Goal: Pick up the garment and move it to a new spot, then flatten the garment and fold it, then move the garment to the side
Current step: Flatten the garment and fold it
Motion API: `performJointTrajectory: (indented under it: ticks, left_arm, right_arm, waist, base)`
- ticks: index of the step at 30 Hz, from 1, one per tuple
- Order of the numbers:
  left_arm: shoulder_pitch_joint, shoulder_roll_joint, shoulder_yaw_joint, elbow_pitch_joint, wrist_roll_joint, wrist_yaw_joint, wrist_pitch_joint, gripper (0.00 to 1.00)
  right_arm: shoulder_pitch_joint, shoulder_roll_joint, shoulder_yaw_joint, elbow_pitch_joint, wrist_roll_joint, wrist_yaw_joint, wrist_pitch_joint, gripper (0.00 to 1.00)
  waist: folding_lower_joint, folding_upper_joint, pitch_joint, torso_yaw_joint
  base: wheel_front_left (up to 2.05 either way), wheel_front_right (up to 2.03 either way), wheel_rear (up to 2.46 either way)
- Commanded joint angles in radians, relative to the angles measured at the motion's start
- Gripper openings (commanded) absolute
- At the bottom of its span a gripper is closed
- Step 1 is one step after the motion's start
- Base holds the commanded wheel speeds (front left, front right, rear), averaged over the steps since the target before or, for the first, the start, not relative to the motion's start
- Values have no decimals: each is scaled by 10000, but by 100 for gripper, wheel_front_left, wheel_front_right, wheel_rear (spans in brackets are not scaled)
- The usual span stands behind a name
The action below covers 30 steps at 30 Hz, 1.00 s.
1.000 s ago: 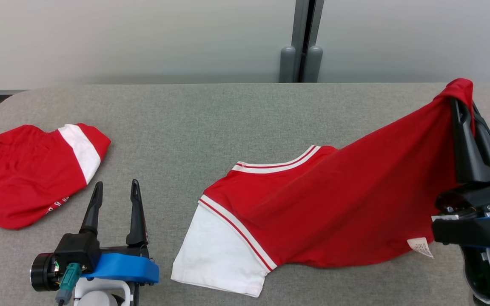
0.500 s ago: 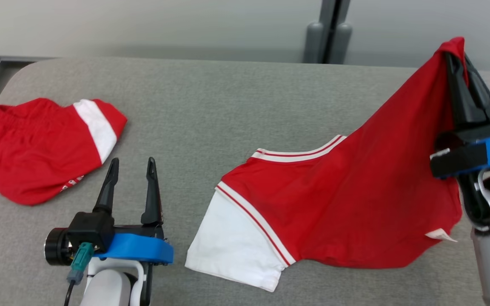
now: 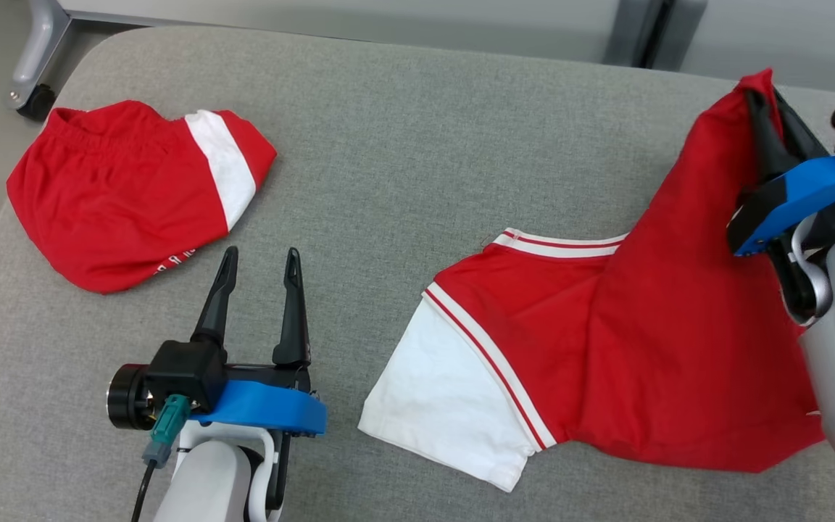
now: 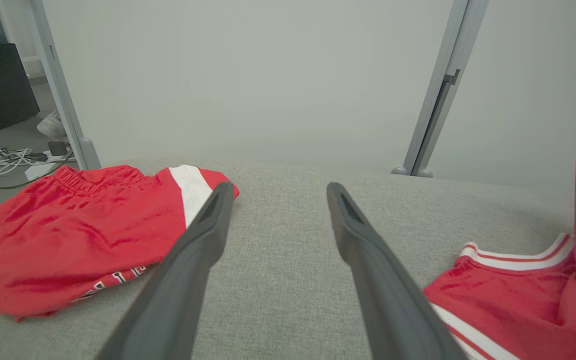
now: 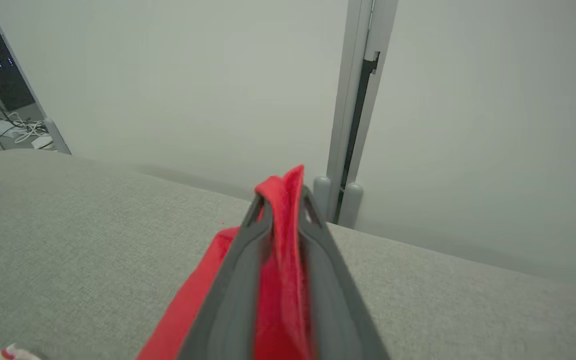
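The shirt [image 3: 606,341] looked light and floppy, one end pinched tight in the right gripper [image 3: 764,98] near the table's [image 3: 403,145] right edge (rest sagging onto it), so the sleeve [image 3: 446,406] seemed the spot for the empty, wide-spread left gripper [image 3: 262,255].

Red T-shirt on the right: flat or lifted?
Partly lifted: the right gripper holds an edge of the T-shirt up; the white sleeve rests on the grey table.

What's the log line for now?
right gripper: shut on red shirt, one end raised | left gripper: open, empty | red shorts: on table
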Motion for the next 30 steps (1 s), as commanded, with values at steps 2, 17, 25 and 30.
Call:
performJointTrajectory:
  ticks: [2,17,25,30]
  left_arm:
    - [-186,-12,-31,0,-19,81,-46,100]
    - [459,5,988,1,486,-102,-46,100]
    - [678,-2,1248,-41,672,-267,-46,100]
    - [746,-6,1281,-59,710,-305,-46,100]
  right_arm:
    - [-424,36,226,788,7,5,-385,100]
    - [727,-301,849,1011,1074,7,-1688,100]
    - [2807,-568,440,-231,1327,7,-1478,100]
    - [4141,-384,261,-982,1344,7,-981,100]
  waist:
    - [-1,0,71,10]
    - [-1,0,-696,-1544]
    - [-1,0,-880,-1962]
    - [-1,0,-925,-2025]
  base:
    - [0,0,0]
    - [0,0,0]
    - [0,0,0]
    - [0,0,0]
